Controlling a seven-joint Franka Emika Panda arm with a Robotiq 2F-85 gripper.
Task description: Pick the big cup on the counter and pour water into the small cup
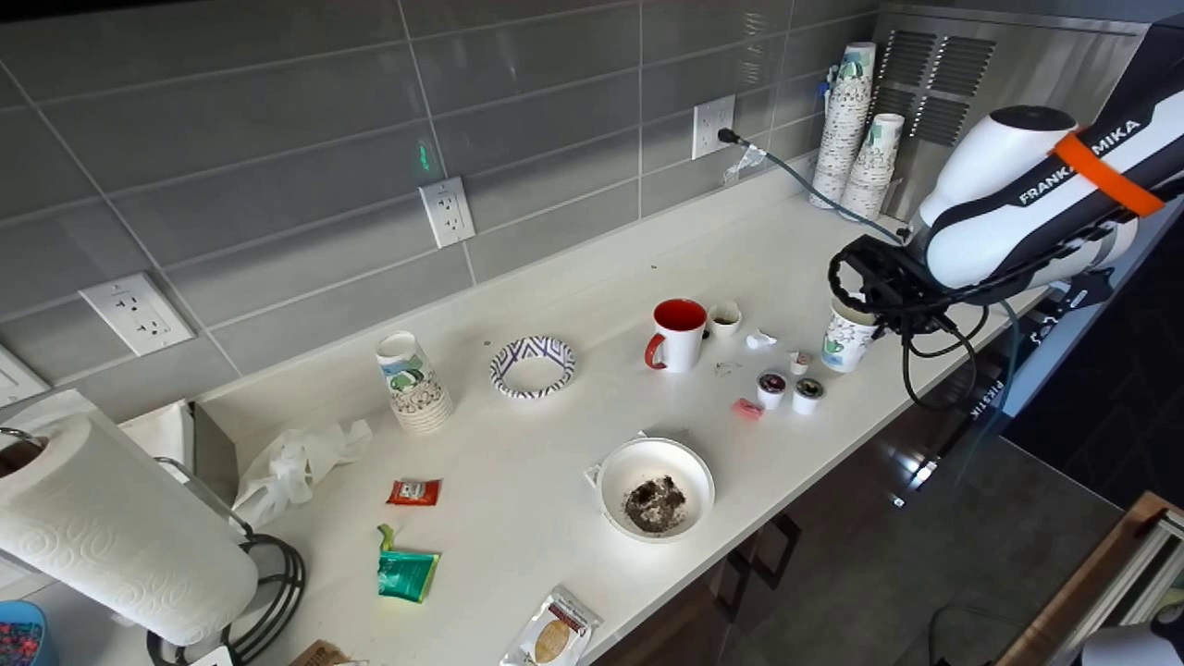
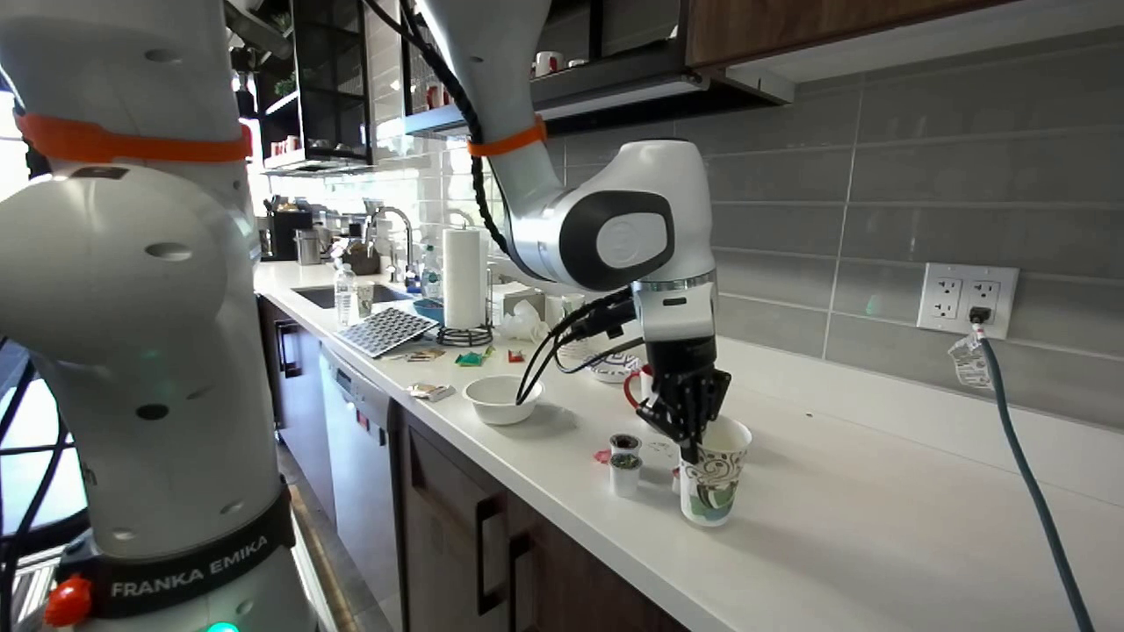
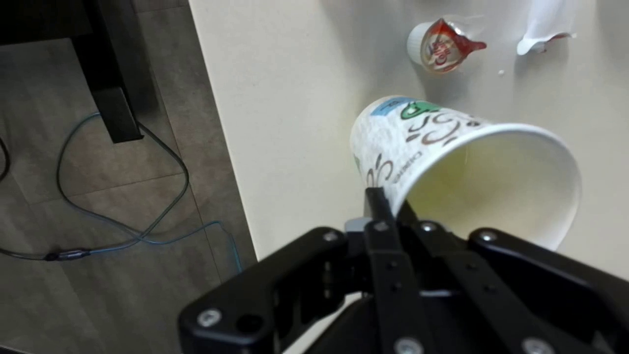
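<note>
My gripper (image 1: 872,324) is shut on the wall of a white printed paper cup (image 1: 844,344) with green and brown markings. In the wrist view one fingertip of the gripper (image 3: 391,200) is outside the rim and one inside. The printed cup (image 3: 427,128) looks yellowish inside; I cannot tell how much it holds. In both exterior views it stands roughly upright, on or just above the counter (image 2: 834,544). Two tiny white cups (image 1: 770,398) with dark contents stand beside it. A small white cup (image 1: 727,329) stands by the red mug (image 1: 683,347). No mug-sized plain white cup shows.
A tiny creamer cup (image 3: 437,46) and a torn wrapper (image 3: 548,29) lie near the held cup. A white bowl (image 1: 610,513) with dark grounds is near the front edge. A patterned bowl (image 1: 502,381) and stacked paper cups (image 1: 424,412) stand along the wall. A cable (image 2: 1010,421) hangs from the outlet.
</note>
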